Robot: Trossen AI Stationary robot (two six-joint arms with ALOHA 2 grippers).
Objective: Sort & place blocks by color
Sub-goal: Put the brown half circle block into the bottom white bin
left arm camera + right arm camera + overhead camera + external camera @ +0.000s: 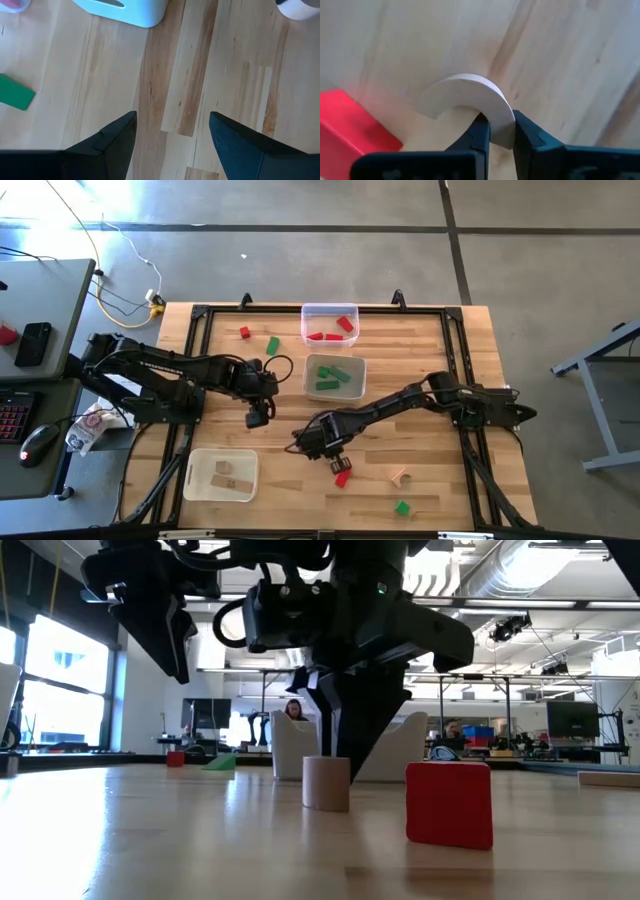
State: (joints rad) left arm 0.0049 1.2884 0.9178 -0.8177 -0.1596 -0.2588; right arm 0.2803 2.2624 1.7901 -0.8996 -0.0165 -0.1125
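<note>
- Grip: we have the right gripper point(497, 131) closed on one end of a plain wood arch point(470, 97); the arch sits on the table point(440, 380) near the front edge, just beside a red block point(355, 122).
- Lift: we judge a straight vertical rise best, so the arch clears the red block point(449, 802) without nudging it; the hold is on one end only, so we should move slowly to limit swing.
- Destination: the wood tray point(222, 476) at front left already holds plain pieces; we carry the arch there and release low.
- Left gripper point(172, 137): fingers spread wide, empty, hovering mid-table; we route around it.
</note>
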